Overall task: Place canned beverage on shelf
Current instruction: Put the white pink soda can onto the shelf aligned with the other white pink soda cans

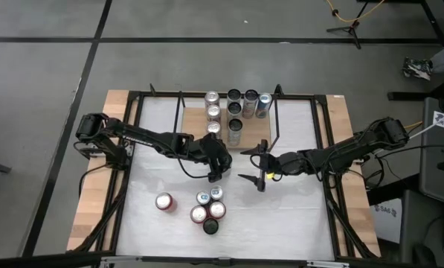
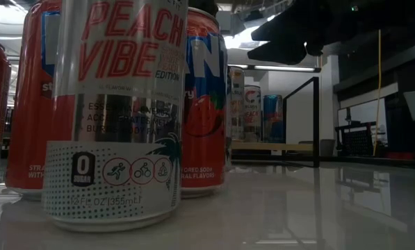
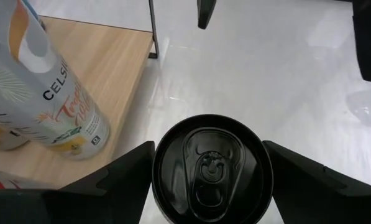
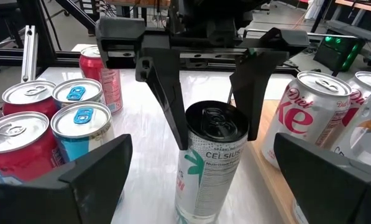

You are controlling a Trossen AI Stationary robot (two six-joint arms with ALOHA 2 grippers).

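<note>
Celsius can (image 4: 211,163), black-topped, white body w/ green leaf print, stands upright on the white tabletop (image 1: 296,216) just beside the front edge of the shelf (image 1: 259,135) — not on the board. The left gripper (image 1: 216,165) straddles it: in the right wrist view one dark finger (image 4: 166,99) sits on each side of the can's top, jaws against it w/ no gaps showing in the left wrist view, so clamped on it. Left wrist view looks straight down on the black lid (image 3: 212,167) between the two fingers.

Shelf is a light-wood board w/ thin black rod uprights near the far middle of the table; approx eight cans stand on it in two rows, incl. a blue-silver one (image 1: 263,105) at the end nearest the right arm and a Diet Coke can (image 4: 306,118) near the front edge.

Right gripper (image 1: 254,167) hovers nearby over the tabletop, facing the left one, jaws spread wide, holding nothing.

Cluster of cans (image 1: 209,208) waits at the near side of the table — red tops, blue-tabbed tops, one dark. A lone red can (image 1: 164,202) stands apart, toward the left arm's side. Low view is filled by a Peach Vibe can (image 2: 117,111) and red soda cans right behind it.
</note>
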